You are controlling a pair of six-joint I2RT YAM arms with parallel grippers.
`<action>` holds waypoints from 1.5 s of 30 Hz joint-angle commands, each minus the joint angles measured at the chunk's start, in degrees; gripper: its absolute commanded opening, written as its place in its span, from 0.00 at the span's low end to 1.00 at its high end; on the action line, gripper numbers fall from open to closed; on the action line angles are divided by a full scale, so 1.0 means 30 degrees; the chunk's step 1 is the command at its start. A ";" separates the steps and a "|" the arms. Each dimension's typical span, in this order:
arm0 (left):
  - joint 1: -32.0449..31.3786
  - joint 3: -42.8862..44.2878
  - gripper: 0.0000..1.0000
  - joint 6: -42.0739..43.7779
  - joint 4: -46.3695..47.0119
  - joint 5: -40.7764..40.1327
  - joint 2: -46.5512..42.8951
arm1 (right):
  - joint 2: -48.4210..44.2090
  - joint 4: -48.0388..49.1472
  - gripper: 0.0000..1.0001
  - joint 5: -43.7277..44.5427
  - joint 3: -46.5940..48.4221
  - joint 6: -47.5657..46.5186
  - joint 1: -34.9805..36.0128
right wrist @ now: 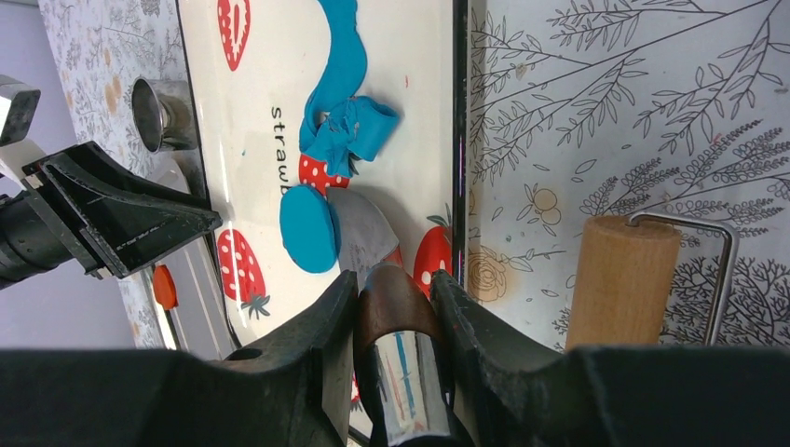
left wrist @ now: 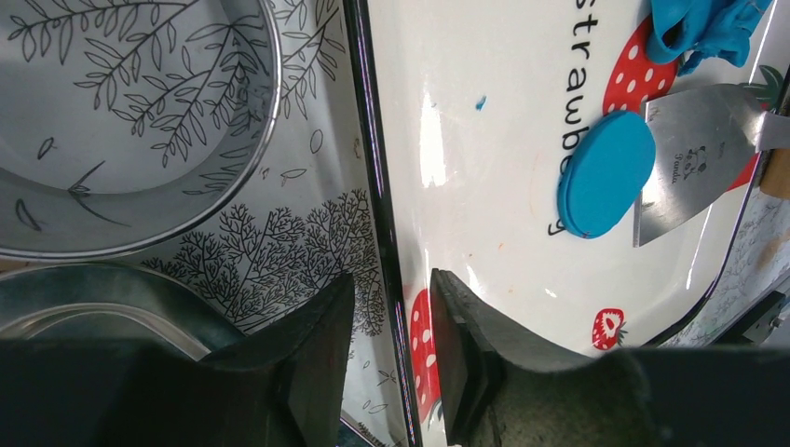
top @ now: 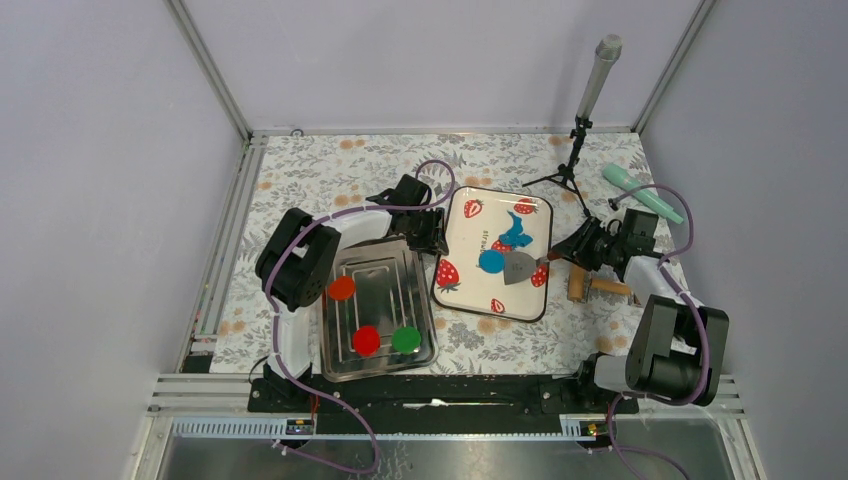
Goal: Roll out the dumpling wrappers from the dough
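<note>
Table (top: 330, 165): floral cloth.
Strawberry tray (left wrist: 466, 140): rim between left jaws.
Metal tray (top: 385, 285): left of left jaws.
Wooden roller (right wrist: 622, 279): right of right jaws.

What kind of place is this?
Probably a robot test booth: plain grey walls in a metal frame, a grey microphone on a black tripod, and two black robot arms.

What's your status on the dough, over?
Left pincer astride tray rim, grip unclear. Right pincer shut on scraper, blade against blue dough disc. Ragged dough scrap lies just beyond.
</note>
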 commanded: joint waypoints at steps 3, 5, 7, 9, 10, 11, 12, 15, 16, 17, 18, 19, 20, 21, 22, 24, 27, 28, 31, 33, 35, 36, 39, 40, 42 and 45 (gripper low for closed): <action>0.0027 0.0384 0.41 -0.0229 0.0493 -0.0162 0.0371 | 0.1276 -0.1507 0.00 0.1715 -0.0159 -0.2197 0.0072; 0.0027 0.0379 0.41 -0.0312 0.0538 -0.0116 0.0430 | 0.1402 -0.1492 0.00 0.1476 -0.0121 -0.2225 0.0072; 0.0027 0.0367 0.41 -0.0351 0.0544 -0.0089 0.0463 | 0.1485 -0.1487 0.00 0.1420 -0.0095 -0.2235 0.0072; 0.0027 0.0397 0.41 -0.0359 0.0569 -0.0052 0.0489 | 0.1515 -0.1488 0.00 0.1362 -0.0070 -0.2239 0.0072; 0.0027 0.0417 0.41 -0.0359 0.0568 -0.0078 0.0507 | 0.1532 -0.1489 0.00 0.1318 -0.0062 -0.2245 0.0072; 0.0027 0.0416 0.41 -0.0359 0.0568 -0.0070 0.0524 | 0.1567 -0.1496 0.00 0.1257 -0.0068 -0.2265 0.0072; 0.0027 0.0434 0.41 -0.0359 0.0568 -0.0069 0.0522 | 0.1560 -0.1457 0.00 0.1136 -0.0043 -0.2293 0.0065; 0.0027 0.0421 0.41 -0.0359 0.0608 0.0033 0.0573 | 0.1611 -0.0772 0.00 0.0333 -0.0216 -0.1961 0.0072; 0.0042 0.0434 0.41 -0.0351 0.0598 0.0065 0.0601 | 0.1606 -0.0575 0.00 0.0193 -0.0278 -0.1775 0.0072; 0.0029 0.0462 0.41 -0.0358 0.0597 0.0069 0.0631 | 0.1631 -0.0390 0.00 0.0139 -0.0319 -0.1642 0.0072; 0.0027 0.0444 0.41 -0.0333 0.0606 0.0073 0.0653 | 0.1660 -0.0311 0.00 0.0107 -0.0313 -0.1566 0.0072; 0.0027 0.0456 0.41 -0.0330 0.0598 0.0066 0.0688 | 0.1696 -0.0239 0.00 0.0059 -0.0305 -0.1561 0.0072; 0.0027 0.0447 0.41 -0.0315 0.0612 0.0117 0.0700 | 0.1726 -0.0168 0.00 0.0001 -0.0267 -0.1538 0.0072; 0.0027 0.0435 0.41 -0.0328 0.0624 0.0160 0.0724 | 0.1734 -0.0086 0.00 -0.0053 -0.0266 -0.1550 0.0072; 0.0027 0.0422 0.41 -0.0344 0.0644 0.0202 0.0752 | 0.1771 0.0027 0.00 -0.0090 -0.0262 -0.1504 0.0072; 0.0027 0.0435 0.41 -0.0357 0.0681 0.0269 0.0798 | 0.1900 0.0261 0.00 -0.0171 -0.0248 -0.1470 0.0072; 0.0029 0.0413 0.41 -0.0362 0.0661 0.0286 0.0815 | 0.2297 0.0549 0.00 -0.0343 -0.0147 -0.1416 0.0072; 0.0027 0.0419 0.40 -0.0359 0.0656 0.0294 0.0830 | 0.2450 0.0659 0.00 -0.0408 -0.0112 -0.1395 0.0072; 0.0029 0.0411 0.40 -0.0330 0.0656 0.0300 0.0830 | 0.2753 0.1050 0.00 -0.0585 -0.0046 -0.1370 0.0077; 0.0027 0.0386 0.39 -0.0311 0.0684 0.0316 0.0866 | 0.2923 0.1206 0.00 -0.0697 -0.0005 -0.1342 0.0083; 0.0042 0.0435 0.39 -0.0296 0.0657 0.0345 0.0895 | 0.3065 0.1282 0.00 -0.0919 0.0013 -0.1233 0.0099; 0.0029 0.0426 0.39 -0.0296 0.0670 0.0357 0.0924 | 0.3102 0.1611 0.00 -0.1003 -0.0011 -0.1131 0.0087; 0.0034 0.0508 0.38 -0.0300 0.0656 0.0429 0.1041 | 0.3299 0.2317 0.00 -0.1325 -0.0039 -0.0685 0.0088; 0.0028 0.0519 0.38 -0.0300 0.0659 0.0415 0.1070 | 0.3300 0.2491 0.00 -0.1362 -0.0076 -0.0528 0.0100; 0.0027 0.0559 0.37 -0.0300 0.0630 0.0417 0.1078 | 0.3303 0.2754 0.00 -0.1500 -0.0065 -0.0283 0.0083; 0.0027 0.0571 0.37 -0.0230 0.0627 0.0438 0.1072 | 0.3085 0.2828 0.00 -0.1873 0.0144 0.0113 0.0075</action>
